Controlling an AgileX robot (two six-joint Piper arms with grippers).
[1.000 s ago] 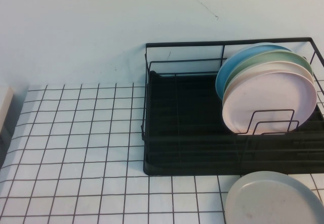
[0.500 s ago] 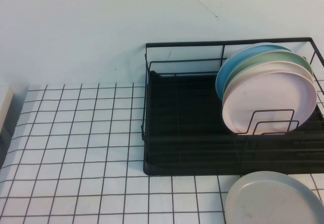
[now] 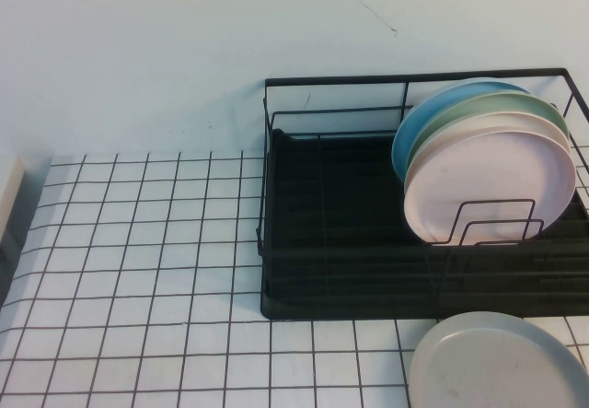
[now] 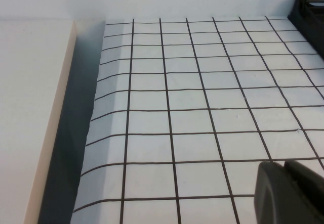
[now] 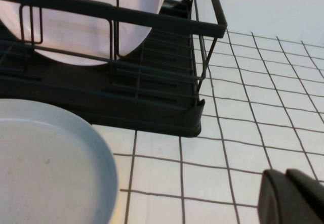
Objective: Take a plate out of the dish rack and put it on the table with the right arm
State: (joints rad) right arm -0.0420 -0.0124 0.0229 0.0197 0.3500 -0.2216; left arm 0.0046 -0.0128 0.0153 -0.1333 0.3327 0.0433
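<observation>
Your pale grey plate already lies flat on the gridded counter, just in front of the black dish rack and near its right end, so by the look of things the task's main step is done: the plate is out of the rack and resting free, with nothing holding it. It sits close to the rack's front edge, probably because that was the shortest clear spot to set it down. In the rack, the pale pink plate leans upright against the wire loops with a pale green plate and a blue plate stacked behind it, the loops keeping them on edge. Your right gripper shows only as a dark tip in the right wrist view, hanging above the counter to one side of the grey plate and apart from it; it has hold of nothing, and how wide it stands I cannot tell from that sliver. Your left gripper is likewise just a black tip over bare grid squares well away from the rack, near the counter's edge and a pale board; its opening I cannot tell either. Against the high views from a second and half a second ago, nothing has shifted: plates, rack and grey plate sit exactly alike.
</observation>
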